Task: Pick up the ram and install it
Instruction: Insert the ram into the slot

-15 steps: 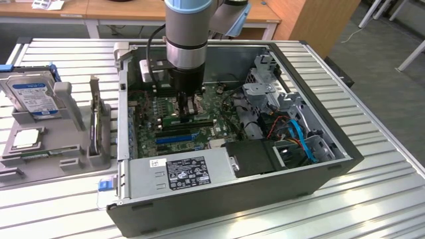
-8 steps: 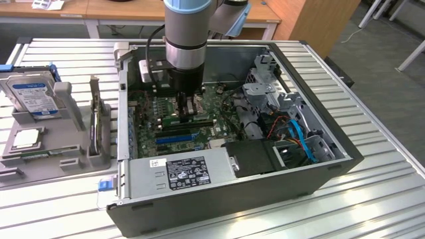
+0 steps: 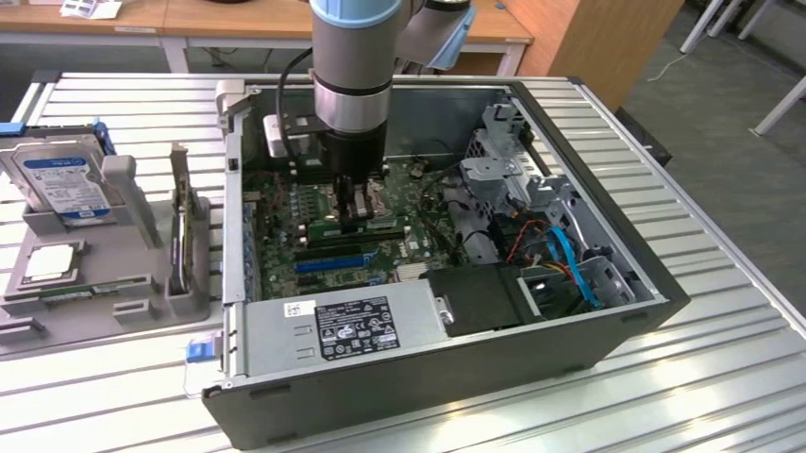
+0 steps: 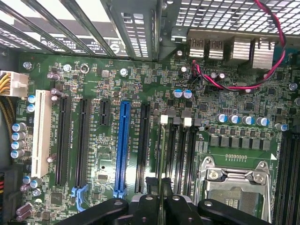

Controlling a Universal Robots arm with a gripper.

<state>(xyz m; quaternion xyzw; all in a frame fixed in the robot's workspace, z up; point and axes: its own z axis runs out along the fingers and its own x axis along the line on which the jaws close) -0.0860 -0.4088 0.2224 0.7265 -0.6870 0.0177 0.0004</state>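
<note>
Black 2-finger pincer (image 4: 161,206) stood narrow, clamped on the long, thin green circuit-board ram stick (image 4: 161,158), held edge-down over the black memory slots (image 4: 173,150) with white latches, probably to line it up for seating. Green motherboard (image 3: 271,222) lay flat inside the open grey steel computer case (image 3: 504,368). Power-supply box label (image 3: 359,326) by the case's front wall: print unreadable.

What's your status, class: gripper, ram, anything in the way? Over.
Gripper down over motherboard, jaws shut on the ram. Ram edge-on, lined up with the memory slots; seated or not, cannot tell. Nothing visible blocking the slots.
</note>
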